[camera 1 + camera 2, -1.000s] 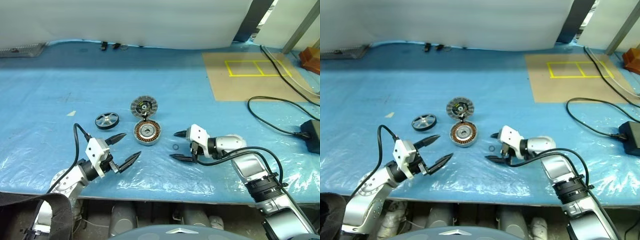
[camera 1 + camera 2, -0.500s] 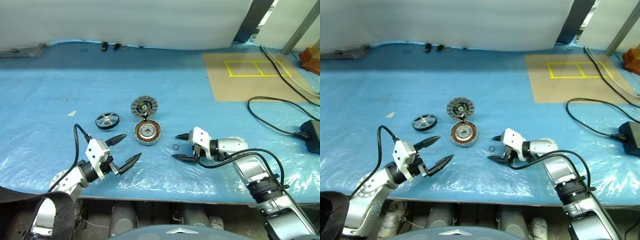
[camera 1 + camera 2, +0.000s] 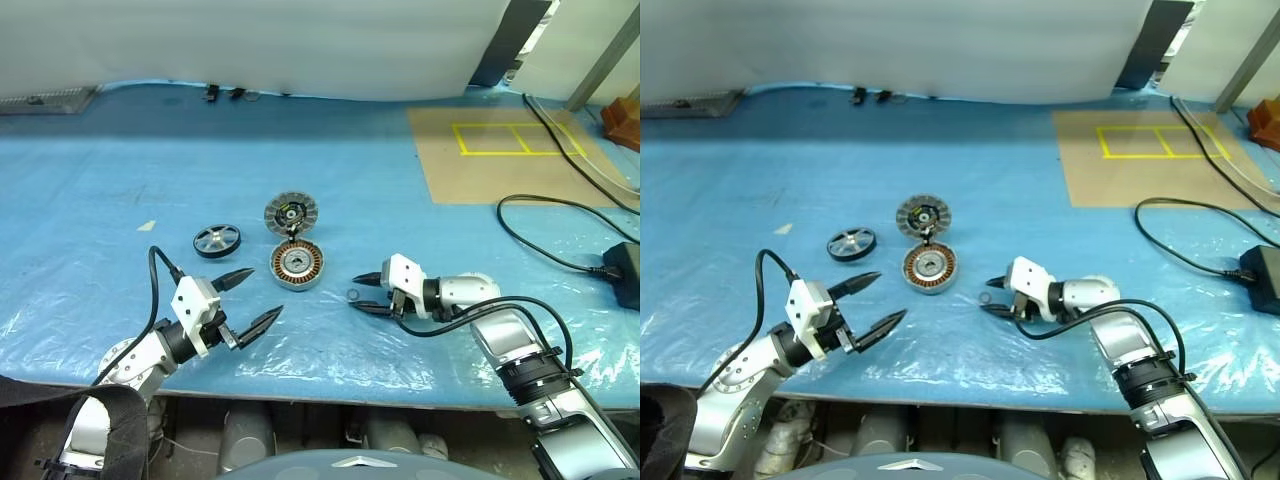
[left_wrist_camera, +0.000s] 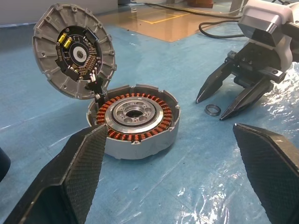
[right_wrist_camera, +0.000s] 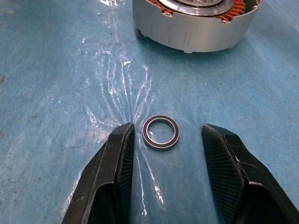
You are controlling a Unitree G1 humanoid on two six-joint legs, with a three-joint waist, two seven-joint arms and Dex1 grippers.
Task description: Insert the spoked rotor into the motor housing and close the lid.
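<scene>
The motor housing [image 3: 296,266], a grey cup with copper windings, sits mid-table. Its ribbed lid [image 3: 289,213] stands tilted up at the housing's far edge, dark inner face showing [image 4: 74,56]. The spoked rotor [image 3: 216,241], black-rimmed, lies flat to the housing's left. My left gripper [image 3: 262,293] hovers open in front of the housing, nothing between its fingers. My right gripper [image 3: 354,294] rests low on the sheet to the housing's right. It is open, its fingers [image 5: 122,140] on either side of a small dark ring [image 5: 160,132] without touching it.
Blue plastic sheeting [image 3: 120,170] covers the table. A brown board with yellow tape [image 3: 500,150] lies at the back right. A black cable [image 3: 545,255] runs to a black adapter [image 3: 625,272] at the right edge. The table's front edge is just in front of both grippers.
The right gripper's fingers have narrowed around the small ring and sunk to the sheet. The left gripper, housing, lid and rotor have stayed put.
</scene>
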